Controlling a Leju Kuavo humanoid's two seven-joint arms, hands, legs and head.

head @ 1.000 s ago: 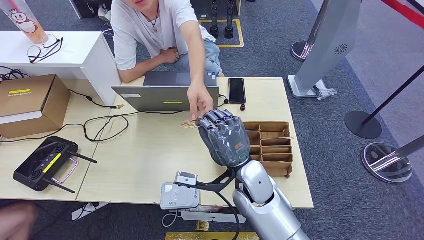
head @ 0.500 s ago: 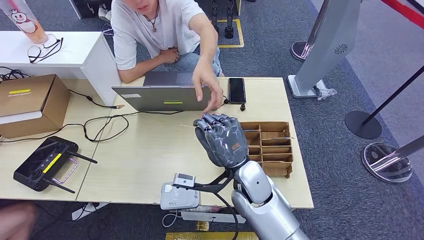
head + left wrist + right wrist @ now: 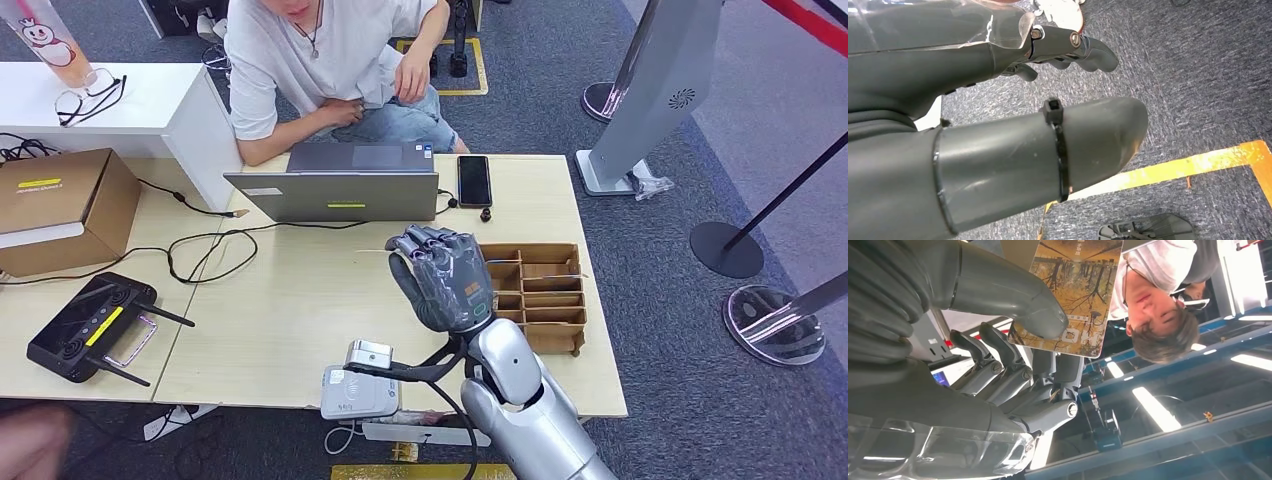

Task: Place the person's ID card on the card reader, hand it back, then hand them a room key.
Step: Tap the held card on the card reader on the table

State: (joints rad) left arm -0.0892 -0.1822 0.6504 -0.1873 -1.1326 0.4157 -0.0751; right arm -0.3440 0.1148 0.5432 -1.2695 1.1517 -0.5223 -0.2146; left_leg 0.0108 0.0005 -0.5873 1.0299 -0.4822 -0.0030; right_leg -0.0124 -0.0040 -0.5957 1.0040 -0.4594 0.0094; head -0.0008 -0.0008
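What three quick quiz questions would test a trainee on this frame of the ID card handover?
1. True or false: the right hand holds a card pinched under its thumb.
2. Which lies beside the right hand on the table? A. wooden divider tray B. a kettle C. a toolbox
3. Fill in: the white card reader sits at the table's ____ edge, nearest the robot.

Key
1. True
2. A
3. near
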